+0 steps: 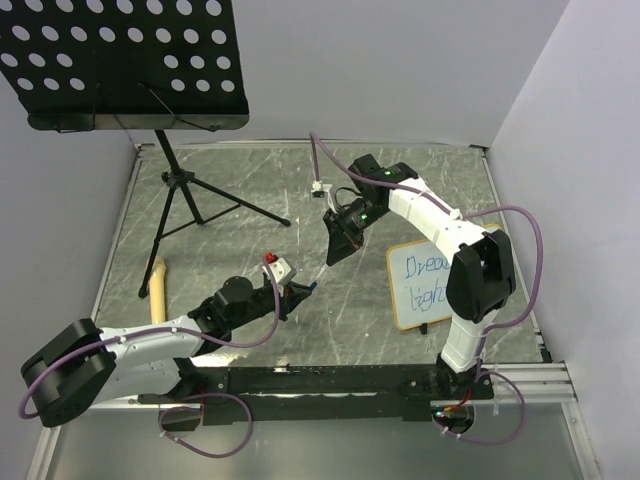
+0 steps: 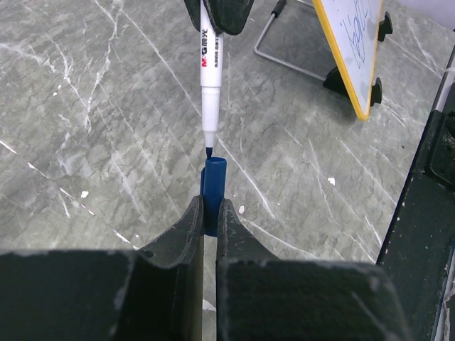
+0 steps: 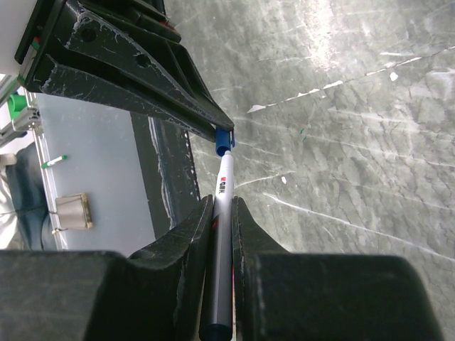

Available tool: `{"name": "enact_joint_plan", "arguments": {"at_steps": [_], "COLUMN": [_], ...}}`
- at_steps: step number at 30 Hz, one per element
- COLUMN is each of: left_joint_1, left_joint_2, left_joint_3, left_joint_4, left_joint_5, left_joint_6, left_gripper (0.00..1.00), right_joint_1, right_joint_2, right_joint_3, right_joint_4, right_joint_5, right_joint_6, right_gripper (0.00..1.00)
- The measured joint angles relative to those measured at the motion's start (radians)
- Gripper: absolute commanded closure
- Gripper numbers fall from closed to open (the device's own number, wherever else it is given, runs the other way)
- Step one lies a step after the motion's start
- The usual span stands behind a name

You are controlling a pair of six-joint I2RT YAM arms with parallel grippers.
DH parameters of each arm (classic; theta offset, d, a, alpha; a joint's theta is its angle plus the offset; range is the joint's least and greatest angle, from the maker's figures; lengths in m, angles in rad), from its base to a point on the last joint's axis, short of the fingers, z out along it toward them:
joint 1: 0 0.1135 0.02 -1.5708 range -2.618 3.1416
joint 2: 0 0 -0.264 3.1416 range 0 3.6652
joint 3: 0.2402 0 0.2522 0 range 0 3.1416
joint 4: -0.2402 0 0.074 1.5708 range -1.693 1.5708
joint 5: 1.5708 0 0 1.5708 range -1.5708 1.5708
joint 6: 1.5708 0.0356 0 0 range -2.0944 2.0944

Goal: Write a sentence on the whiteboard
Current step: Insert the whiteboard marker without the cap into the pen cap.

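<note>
The left gripper (image 2: 211, 207) is clamped on a blue cap (image 2: 213, 176), whose open end points away from the fingertips. At that mouth sits the blue tip of a white marker (image 2: 210, 85); I cannot tell whether it is inside. The right gripper (image 3: 222, 206) is clamped on the marker's barrel and faces the left one. Beyond and to the right of both, well apart, the whiteboard (image 1: 401, 282) stands tilted on the grey table (image 1: 250, 190). It bears the sentence (image 1: 428, 268) in blue, partly hidden by the right arm.
</note>
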Motion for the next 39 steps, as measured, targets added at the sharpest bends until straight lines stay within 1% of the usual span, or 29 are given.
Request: {"name": "enact_joint_plan", "arguments": {"at_steps": [18, 31, 35, 39], "left_joint_1": [0.000, 0.000, 0.000, 0.000], "left_joint_2": [0.010, 0.008, 0.009, 0.046], "left_joint_3": [-0.003, -0.005, -0.005, -0.004], "left_joint_4": [0.019, 0.080, 0.099, 0.137], "left_joint_5": [-0.011, -0.009, -0.015, -0.021], "left_joint_6": [-0.024, -0.053, -0.069, -0.086], "left_gripper": [0.97, 0.97, 0.99, 0.99], "right_joint_1": [0.024, 0.037, 0.037, 0.037], "right_joint_2": [0.014, 0.014, 0.014, 0.014], "right_joint_3": [-0.002, -0.014, -0.014, -0.014], "right_joint_4": [0.000, 0.003, 0.005, 0.009], "right_joint_5": [0.001, -0.022, -0.031, -0.022], "right_joint_6": [0.000, 0.001, 0.001, 0.000], "right_gripper": [1.00, 1.00, 1.00, 1.00]}}
